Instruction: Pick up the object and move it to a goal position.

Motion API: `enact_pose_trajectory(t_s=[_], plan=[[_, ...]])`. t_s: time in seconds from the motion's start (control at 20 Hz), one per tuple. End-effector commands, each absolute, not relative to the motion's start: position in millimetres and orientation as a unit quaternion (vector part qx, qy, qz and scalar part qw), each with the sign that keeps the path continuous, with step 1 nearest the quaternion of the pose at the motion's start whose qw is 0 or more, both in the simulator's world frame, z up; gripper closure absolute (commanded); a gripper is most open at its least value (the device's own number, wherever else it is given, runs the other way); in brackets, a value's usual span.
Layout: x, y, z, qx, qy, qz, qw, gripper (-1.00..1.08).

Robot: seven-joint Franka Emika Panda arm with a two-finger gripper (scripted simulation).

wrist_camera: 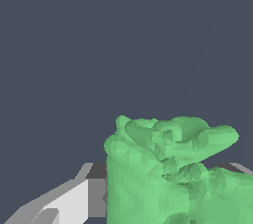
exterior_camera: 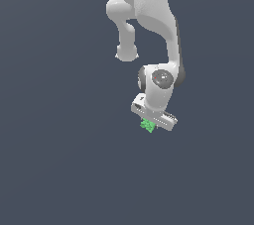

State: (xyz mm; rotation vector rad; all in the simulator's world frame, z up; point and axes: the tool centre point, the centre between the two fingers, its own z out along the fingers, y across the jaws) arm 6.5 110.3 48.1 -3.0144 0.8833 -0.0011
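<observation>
From the exterior view the white arm [exterior_camera: 149,16] reaches down from the twelve o'clock edge, its wrist bent so that the pincer [exterior_camera: 150,124] hangs just right of the middle. The object [exterior_camera: 147,125], a small bright green jagged lump, sits directly under the pincer's pale bar and touches it, poking out toward six o'clock. It looks to be pinched there, though the fingers themselves are hidden behind the bar and the lump, so I cannot tell for sure how far they are pressed together.

All around is flat, dark grey-blue ground, with wide room toward three, six and nine o'clock. No surface edge shows in either view.

In the wrist view the green lump fills the near field, with a pale finger [wrist_camera: 69,203] on each side of it, the right one mostly hidden.
</observation>
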Motion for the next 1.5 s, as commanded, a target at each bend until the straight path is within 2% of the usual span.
enact_pose_trajectory(t_s=[0.0,0.8,1.45], plan=[[20.8,116.4,49.4,-0.960,0.281,0.000,0.000,1.08],[96.3,148.5,55.2,-0.960,0.281,0.000,0.000,1.08],[134.9,164.5,58.1,-0.960,0.281,0.000,0.000,1.08]])
